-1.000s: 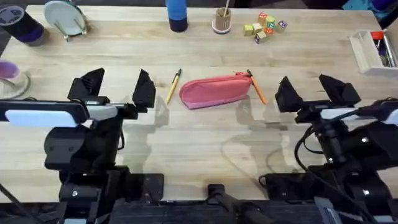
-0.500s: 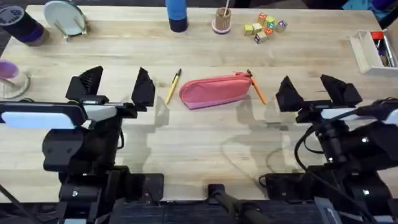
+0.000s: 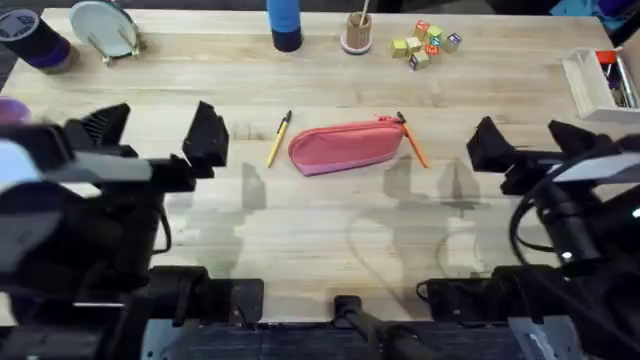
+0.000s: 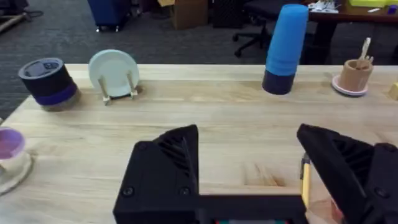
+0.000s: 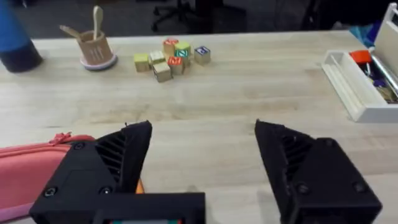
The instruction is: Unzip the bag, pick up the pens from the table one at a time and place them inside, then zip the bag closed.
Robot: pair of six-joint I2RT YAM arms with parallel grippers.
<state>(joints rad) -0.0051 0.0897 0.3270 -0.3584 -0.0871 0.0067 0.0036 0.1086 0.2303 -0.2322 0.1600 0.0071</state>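
Both grippers are spread wide and hold nothing: the left gripper [image 3: 157, 132] hangs over the table [image 3: 320, 240] well left of the bag, the right gripper [image 3: 527, 146] well to its right. Between them, left to right, lie the yellow pen [image 3: 278, 138] just beside the bag's left end, the pink bag [image 3: 346, 146] lying flat and seemingly zipped, and the orange pen [image 3: 413, 143] touching its right end. Unzipping looks like the step in hand, and it likely goes best with one gripper pinning one end of the bag while the other takes the pull and draws straight along the top edge — otherwise the soft pouch would probably slide and nudge the orange pen. Where the pull sits I cannot tell from overhead. The right wrist view adds a small pink tab at the bag's end [image 5: 60, 137], perhaps the pull, plus the blocks [image 5: 171, 57] beyond — the left wrist view catches a sliver of yellow pen [image 4: 305, 180] by its own finger.
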